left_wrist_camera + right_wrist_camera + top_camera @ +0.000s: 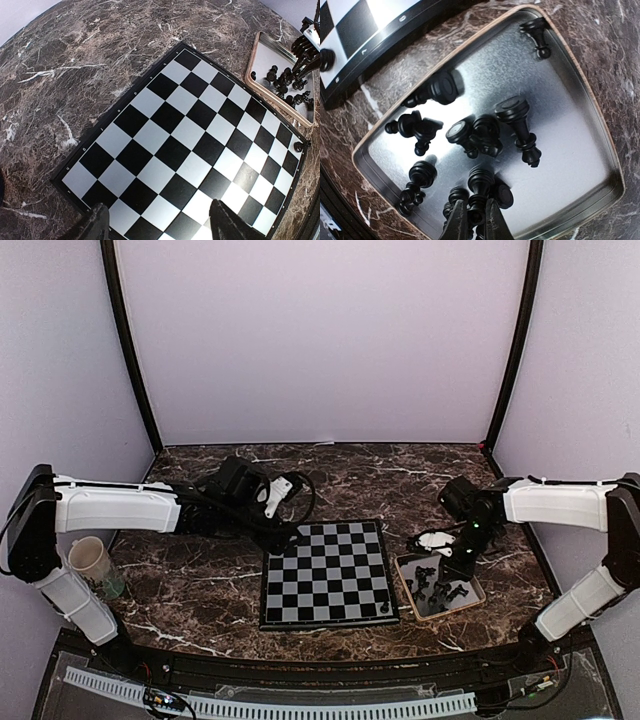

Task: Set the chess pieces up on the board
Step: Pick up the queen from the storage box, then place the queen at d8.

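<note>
far left: pale cup (90, 560) standing on the dark marbled counter (200, 600), close beside the left arm's elbow.

left arm reaches across toward the middle. left pincer (158, 210) released, fingers (97, 222) spread wide with nothing between them, hanging over the board's far left corner.

centre: the board (325, 575) lies flat on the counter, black and pale grey squares, thin black border. nearly bare. one lone piece (298, 146) stands on it, in the corner square nearest the right arm's base, the corner next to the tray.

right of the board, apart from it with a strip of counter between: tan-rimmed metal tray (570, 150), tilted a little relative to the board. the rest of the chess pieces (475, 132) are in here, black, about ten, most lying on their sides in a loose heap toward the middle and near end; one lies off alone in a corner of the tray.

right arm bent down over the tray. right pincer (476, 217) lowered among the pieces, clenched, fingers pinched close on the stem of one dark piece (481, 182). cannot tell whether that piece is lifted off the tray floor.
</note>
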{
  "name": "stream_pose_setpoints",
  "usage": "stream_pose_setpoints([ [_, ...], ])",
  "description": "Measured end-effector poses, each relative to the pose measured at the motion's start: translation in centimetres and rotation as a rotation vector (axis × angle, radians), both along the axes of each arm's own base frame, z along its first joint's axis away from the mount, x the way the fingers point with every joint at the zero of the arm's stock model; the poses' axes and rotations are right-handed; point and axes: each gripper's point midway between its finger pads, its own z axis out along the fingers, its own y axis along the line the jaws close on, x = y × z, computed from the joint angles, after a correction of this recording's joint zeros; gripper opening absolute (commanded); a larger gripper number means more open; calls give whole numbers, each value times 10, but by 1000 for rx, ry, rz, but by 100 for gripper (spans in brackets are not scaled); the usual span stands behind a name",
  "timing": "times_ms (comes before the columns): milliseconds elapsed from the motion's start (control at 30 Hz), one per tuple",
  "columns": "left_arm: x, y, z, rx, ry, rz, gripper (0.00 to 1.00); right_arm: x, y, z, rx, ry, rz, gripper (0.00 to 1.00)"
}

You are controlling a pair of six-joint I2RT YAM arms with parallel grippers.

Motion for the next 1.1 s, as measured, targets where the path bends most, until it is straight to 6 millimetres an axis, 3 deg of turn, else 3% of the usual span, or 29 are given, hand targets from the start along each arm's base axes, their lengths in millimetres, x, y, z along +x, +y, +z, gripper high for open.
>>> stream_pose_setpoints([
  [267, 0, 0, -1, 1, 3, -2, 70, 2, 9, 12, 46, 3, 1, 2],
  [667, 0, 0, -2, 2, 4, 3, 70, 27, 50, 81, 208, -70, 43, 2],
  [767, 1, 1, -2, 0, 6, 19, 70, 31, 72, 101, 238, -101, 98, 2],
  [933, 4, 4, -3, 2, 5, 48, 70, 29, 127, 121, 272, -136, 241, 3],
  [1033, 7, 7, -4, 12, -3, 70, 70, 3, 162, 115, 263, -103, 366, 3],
  [1100, 7, 12, -6, 20, -9, 85, 70, -8, 176, 105, 245, -77, 414, 3],
])
